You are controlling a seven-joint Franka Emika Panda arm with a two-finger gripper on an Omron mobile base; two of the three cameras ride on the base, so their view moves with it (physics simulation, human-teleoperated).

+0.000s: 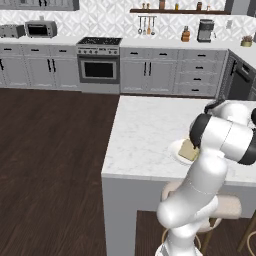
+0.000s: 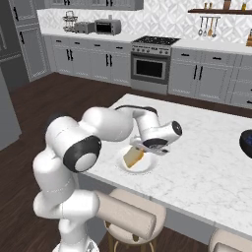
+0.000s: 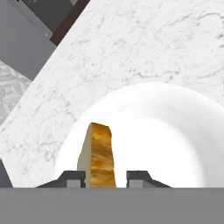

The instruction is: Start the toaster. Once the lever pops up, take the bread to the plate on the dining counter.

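The bread (image 3: 99, 153), a golden-tan slice, stands on edge and leans on the white plate (image 3: 175, 131). My gripper (image 3: 105, 178) straddles it from above. A slim gap shows between the slice and the right fingertip (image 3: 138, 177), so the jaws stand open around it. From the sides, the bread (image 2: 133, 156) sits on the plate (image 2: 147, 166) under my gripper (image 2: 141, 148), near the front edge of the dining counter (image 2: 206, 157). The left base view has the bread (image 1: 188, 150) and plate (image 1: 175, 149) beside my forearm. The toaster (image 1: 11, 31) stands on the far back counter.
A toaster oven (image 1: 41, 29) sits beside the toaster. The stove (image 1: 98, 62) is along the back wall, with a coffee machine (image 1: 205, 30) to its right. Padded stools (image 2: 128, 216) stand under the island's near edge. A dark round object (image 2: 246, 140) rests at the island's right.
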